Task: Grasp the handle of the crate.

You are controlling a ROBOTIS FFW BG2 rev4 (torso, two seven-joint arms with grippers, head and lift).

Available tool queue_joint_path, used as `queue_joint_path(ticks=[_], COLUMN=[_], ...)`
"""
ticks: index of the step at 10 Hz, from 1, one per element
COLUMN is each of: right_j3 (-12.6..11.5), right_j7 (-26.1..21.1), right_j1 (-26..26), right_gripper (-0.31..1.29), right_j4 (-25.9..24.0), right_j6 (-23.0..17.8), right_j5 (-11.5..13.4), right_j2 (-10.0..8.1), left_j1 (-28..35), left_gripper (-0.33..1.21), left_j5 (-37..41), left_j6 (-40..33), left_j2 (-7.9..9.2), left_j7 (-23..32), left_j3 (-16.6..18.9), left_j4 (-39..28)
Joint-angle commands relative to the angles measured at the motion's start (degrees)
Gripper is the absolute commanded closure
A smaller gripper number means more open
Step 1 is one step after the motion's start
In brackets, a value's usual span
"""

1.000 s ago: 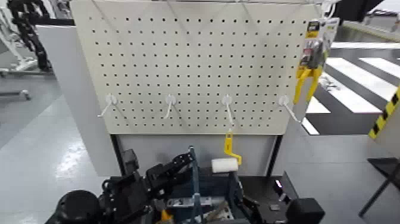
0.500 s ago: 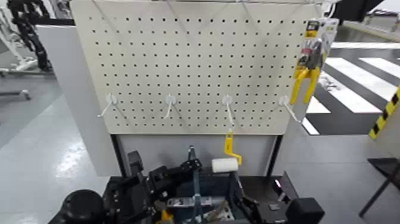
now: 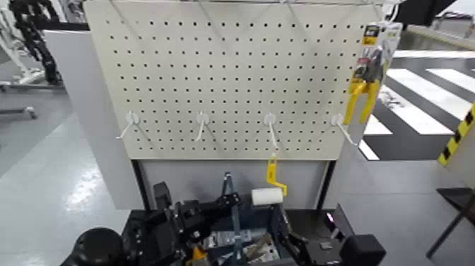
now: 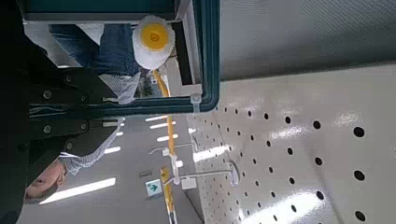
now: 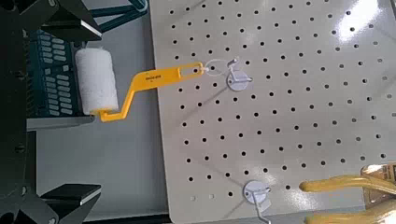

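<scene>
The handle [image 3: 228,192] stands upright mid-crate [image 3: 247,240], below the pegboard [image 3: 233,71]. The left gripper [image 3: 225,203] sits beside it; its fingers are nearly closed, most likely on the bar. Stiff plastic, probably light: grip the bar's top

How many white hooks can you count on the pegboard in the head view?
4, in one row across the lower pegboard: far left, left of centre, right of centre holding the yellow-handled paint roller, and far right. Others may lie out of frame.
</scene>
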Motion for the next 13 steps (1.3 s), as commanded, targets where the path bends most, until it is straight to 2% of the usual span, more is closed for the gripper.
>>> queue_joint_path(ticks=[1,4,6,9,13], right_j3=[-0.09,-0.09,-0.09,-0.26,-0.26], right_j7=[0.0,-0.09,-0.09,-0.09,-0.09], right_j1=[0.09,0.09,0.09,0.18,0.27], right_gripper=[0.15,0.15,0.15,0.15,0.15], right_j4=[0.0,0.0,0.0,0.0,0.0], right_j6=[0.0,0.0,0.09,0.0,0.0], right_j5=[-0.05,0.04,-0.05,0.04,0.04], right_j2=[0.0,0.0,0.0,0.08,0.08], left_j1=[1.59,4.58,7.04,11.7,16.98], left_gripper=[1.19,1.19,1.19,1.19,1.19], left_j5=[1.05,4.56,8.87,16.78,25.74], left_j6=[0.81,3.19,3.54,4.24,5.3], left_j2=[-0.21,-0.39,-0.83,-0.74,-0.12], left_j7=[0.0,4.22,9.5,20.66,30.94], left_j3=[0.25,1.92,3.33,5.7,6.23], left_j4=[-2.11,-6.41,-8.78,-18.37,-23.9])
